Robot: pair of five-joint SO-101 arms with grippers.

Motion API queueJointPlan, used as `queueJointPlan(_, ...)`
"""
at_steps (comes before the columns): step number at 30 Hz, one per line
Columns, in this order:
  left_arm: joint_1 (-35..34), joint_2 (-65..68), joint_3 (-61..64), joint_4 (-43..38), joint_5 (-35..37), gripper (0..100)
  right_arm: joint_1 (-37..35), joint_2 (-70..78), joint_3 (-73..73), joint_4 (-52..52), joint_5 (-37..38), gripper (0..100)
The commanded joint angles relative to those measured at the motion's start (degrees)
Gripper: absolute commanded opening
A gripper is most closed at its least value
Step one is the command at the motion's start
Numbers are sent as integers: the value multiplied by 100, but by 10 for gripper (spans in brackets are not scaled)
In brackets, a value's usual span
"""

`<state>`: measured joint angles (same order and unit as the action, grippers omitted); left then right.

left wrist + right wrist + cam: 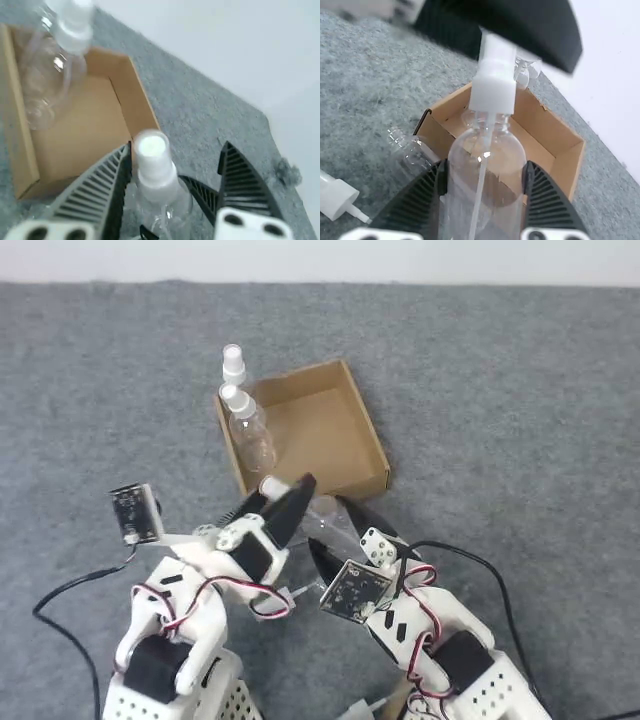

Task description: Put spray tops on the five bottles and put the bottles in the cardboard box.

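R claw [485, 171] is clenched on a clear bottle [487, 150], held just below the box [320, 430] at mid-frame in the high view. A top [152, 155] sits on the bottle's neck w/ its tube down inside. L claw [176, 150] brackets that top: 1 jaw touches it and the other looks apart, so prob released, tho the view is soft.

What could go wrong:
- The top may only be resting, not seated. If L claw pulls off at an angle, it could drag the top askew or off.
- R claw grips a smooth round wall. A hard push down from L claw could make the bottle slip or tilt.
- The box's near wall is right ahead, so a low carry would hit it and shove the box.
- A capped bottle [248, 430] is at the box's left wall and a 2nd capped bottle [233, 365] at its upper-left corner. A wide swing could knock both.
- An open bottle [410, 152] and a loose top [337, 192] lie on the mat close to R claw. A dipping arm could roll them away.
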<state>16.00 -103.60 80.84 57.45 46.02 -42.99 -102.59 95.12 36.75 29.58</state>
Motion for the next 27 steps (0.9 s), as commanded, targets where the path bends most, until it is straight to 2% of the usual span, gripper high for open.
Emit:
queueJointPlan(1, -404, -105, -479, -9, 149, 261, -4, -92, 123, -40, -62, 100)
queueJointPlan(9, -589, -105, -541, -9, 229, 261, -4, -92, 123, -40, -70, 100)
queueJointPlan(18, -1688, -105, -523, -334, 527, 261, -4, -92, 123, -40, -70, 101)
queueJointPlan(27, -1723, -105, -382, -343, 527, 261, 13, -101, 53, -48, -229, 103)
